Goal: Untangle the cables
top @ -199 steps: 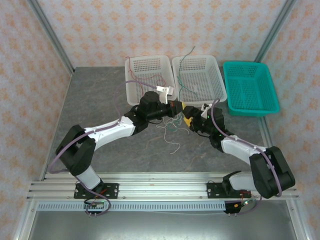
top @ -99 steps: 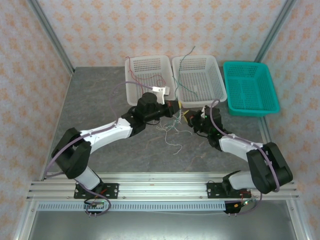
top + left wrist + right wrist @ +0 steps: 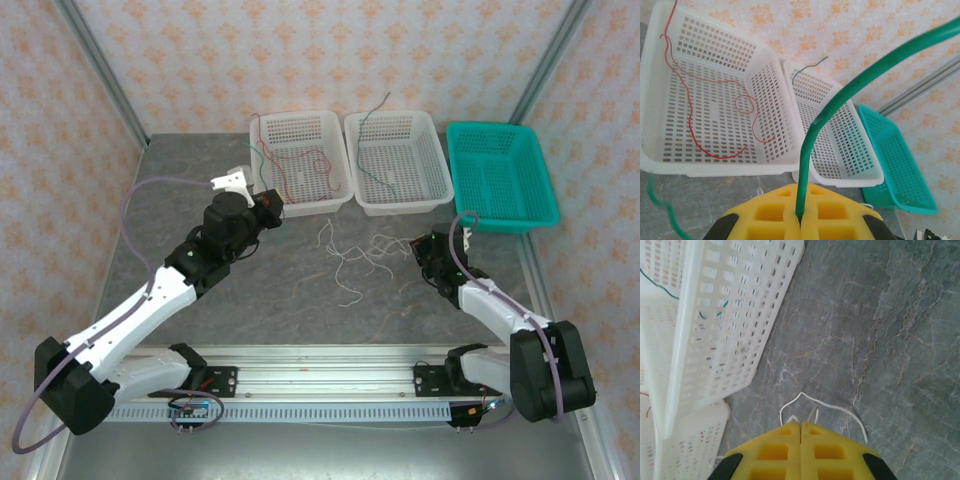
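Jaws shut on both arms — at the near left corner of the left-hand white basket [image 3: 771, 115], the left gripper [image 3: 800, 200] clamps the green wire [image 3: 840, 95], which arches up beside that basket, while the right gripper [image 3: 800, 432], well right of it, pinches a whitish-grey wire [image 3: 825, 402].

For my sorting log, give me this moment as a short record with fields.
left claw: shut on green wire
right claw: shut on white wire, low over table
red wire: lying in left basket
other wires: whitish, spread on table between the arms
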